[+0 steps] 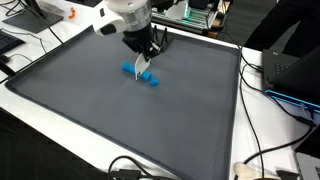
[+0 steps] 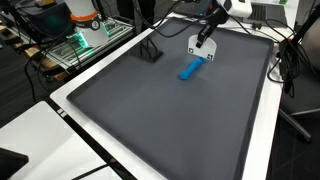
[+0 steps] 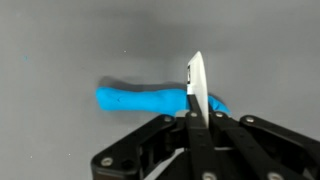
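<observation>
My gripper [image 3: 196, 112] is shut on a thin white flat piece [image 3: 196, 80], which stands edge-on between the fingers. Just beyond it a blue elongated object [image 3: 140, 100] lies flat on the grey mat [image 3: 60, 50], and the white piece crosses in front of its right part. In both exterior views the gripper [image 1: 143, 55] [image 2: 202, 40] hangs over the far part of the mat with the white piece [image 1: 141, 66] [image 2: 198, 47] pointing down at the blue object [image 1: 128, 70] [image 2: 189, 70]. Whether the white piece touches the blue object cannot be told.
The grey mat [image 1: 100, 120] covers most of a white table [image 1: 40, 120]. A black stand [image 2: 150, 50] sits on the mat's far edge. Cables [image 1: 260, 160] run along the table's side, and electronics [image 2: 85, 30] stand beyond the mat.
</observation>
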Robot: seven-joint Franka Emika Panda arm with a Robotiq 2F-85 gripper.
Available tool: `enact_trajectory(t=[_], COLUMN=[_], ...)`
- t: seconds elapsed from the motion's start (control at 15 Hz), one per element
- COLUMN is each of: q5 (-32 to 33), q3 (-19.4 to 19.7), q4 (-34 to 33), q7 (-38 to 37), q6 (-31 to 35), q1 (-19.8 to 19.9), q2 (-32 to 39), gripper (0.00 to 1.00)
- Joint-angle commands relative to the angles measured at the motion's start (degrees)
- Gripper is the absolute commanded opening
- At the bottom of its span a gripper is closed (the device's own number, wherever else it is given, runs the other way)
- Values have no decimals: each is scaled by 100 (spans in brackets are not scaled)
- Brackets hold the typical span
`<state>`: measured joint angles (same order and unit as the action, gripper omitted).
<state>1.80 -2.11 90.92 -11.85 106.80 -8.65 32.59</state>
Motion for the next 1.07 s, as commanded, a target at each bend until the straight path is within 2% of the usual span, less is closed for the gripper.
enact_trajectory(t=[0.0,1.0], q5=[-20,167], q3=[5,57], q4=[149,-172], q7=[117,174], q6=[192,219], q1=[86,48], q2=[-42,430], gripper=[1,1])
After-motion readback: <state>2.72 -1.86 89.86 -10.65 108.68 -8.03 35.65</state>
